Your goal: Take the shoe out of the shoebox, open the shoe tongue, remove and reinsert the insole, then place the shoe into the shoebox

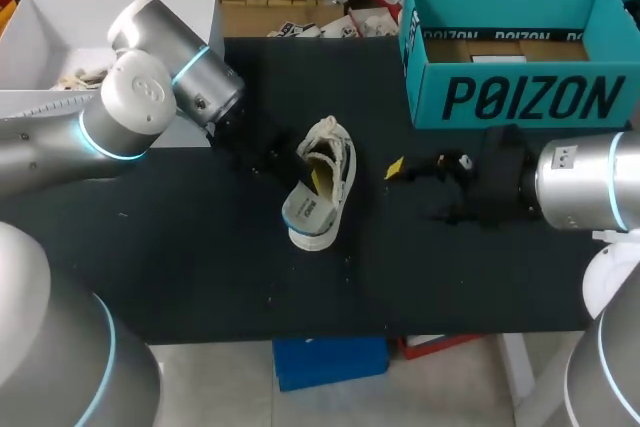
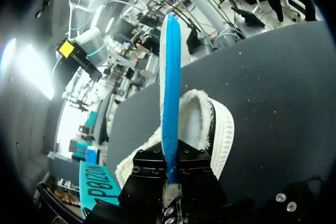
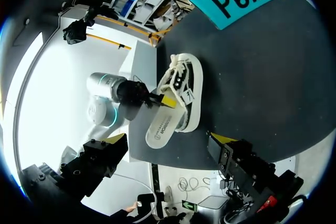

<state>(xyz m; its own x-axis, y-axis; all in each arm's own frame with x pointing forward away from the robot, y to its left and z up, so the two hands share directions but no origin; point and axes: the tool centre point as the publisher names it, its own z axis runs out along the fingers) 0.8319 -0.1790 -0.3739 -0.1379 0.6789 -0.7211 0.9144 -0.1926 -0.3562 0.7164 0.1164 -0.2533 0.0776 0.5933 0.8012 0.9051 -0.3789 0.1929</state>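
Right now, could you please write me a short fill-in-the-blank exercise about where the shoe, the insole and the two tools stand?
1. The shoe lies on the table, ____ the shoebox.
2. The left tool is shut on the ____.
3. The right tool stands ____, holding nothing.
Missing words: outside; insole; open.

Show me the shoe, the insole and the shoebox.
shoe (image 1: 338, 152): head view, on its upper.
insole (image 2: 170, 77): left wrist view, on its blue edge.
shoebox (image 1: 520, 97): head view, on its front wall.
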